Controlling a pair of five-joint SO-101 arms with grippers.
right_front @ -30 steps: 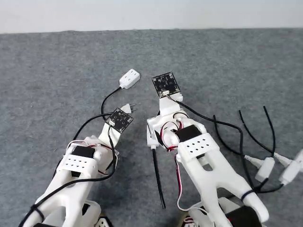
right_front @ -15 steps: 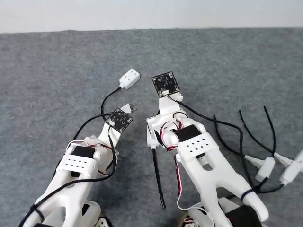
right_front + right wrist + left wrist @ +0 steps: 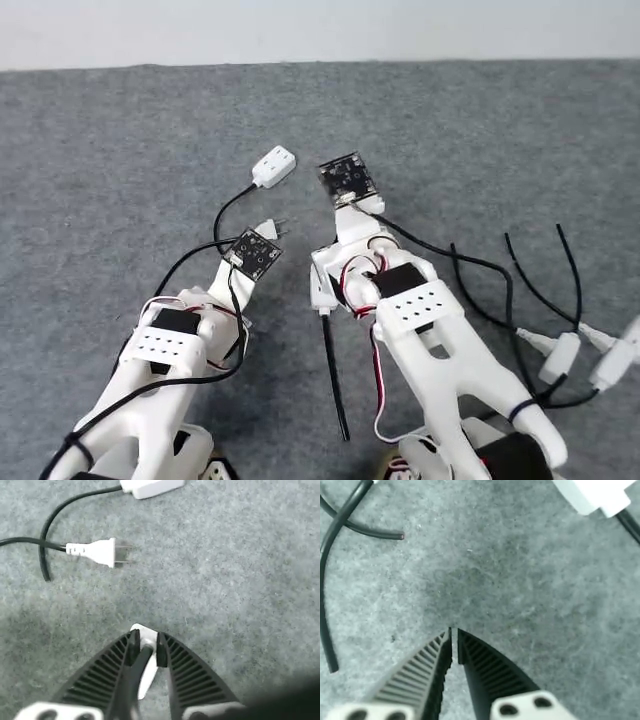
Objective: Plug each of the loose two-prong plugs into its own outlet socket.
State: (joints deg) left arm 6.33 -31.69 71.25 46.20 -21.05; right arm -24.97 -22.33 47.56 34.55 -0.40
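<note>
My right claw [image 3: 145, 641] is clenched on a white plastic outlet socket on a black cord [image 3: 141, 636]. Another white oblong plastic outlet socket [image 3: 274, 165] lies to my left and slightly farther out, long axis slanted, cord end nearer the arms. My left claw [image 3: 454, 632] is closed and empty, and sits nearer the loose white two-prong plug [image 3: 268, 230].

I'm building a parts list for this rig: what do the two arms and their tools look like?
The left arm and right arm are white plastic, with perforated covers and red, white and black wires at the wrists. Each carries a small black square circuit board. The left tool and right tool have black ribbed fingers.
</note>
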